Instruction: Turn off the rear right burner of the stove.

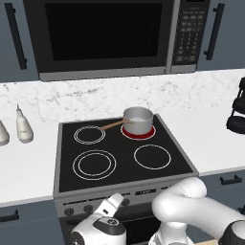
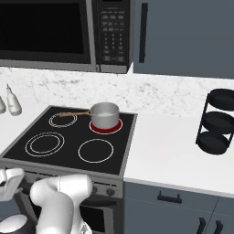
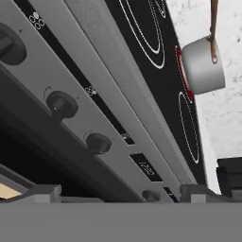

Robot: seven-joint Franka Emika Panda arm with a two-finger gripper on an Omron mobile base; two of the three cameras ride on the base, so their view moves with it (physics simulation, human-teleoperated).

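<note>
The stove (image 1: 119, 149) has a black glass cooktop over a grey steel front. Its rear right burner (image 1: 144, 135) glows red beneath a steel saucepan (image 1: 138, 119) with a wooden handle. The other three rings are plain white. My gripper (image 1: 114, 201) hangs low in front of the knob row, left of the middle, and stands open with nothing between its fingers. The hand view is rolled: several dark knobs run diagonally, one of them (image 3: 98, 142) close ahead of the gripper (image 3: 120, 194), and the red burner (image 3: 182, 71) lies farther off under the pan (image 3: 201, 66).
A black microwave (image 1: 105, 33) hangs above the stove. Two pale bottles (image 1: 23, 125) stand on the white counter to the left. A black tiered rack (image 2: 217, 121) stands on the counter to the right. Grey drawers with dark handles (image 2: 169, 198) flank the stove.
</note>
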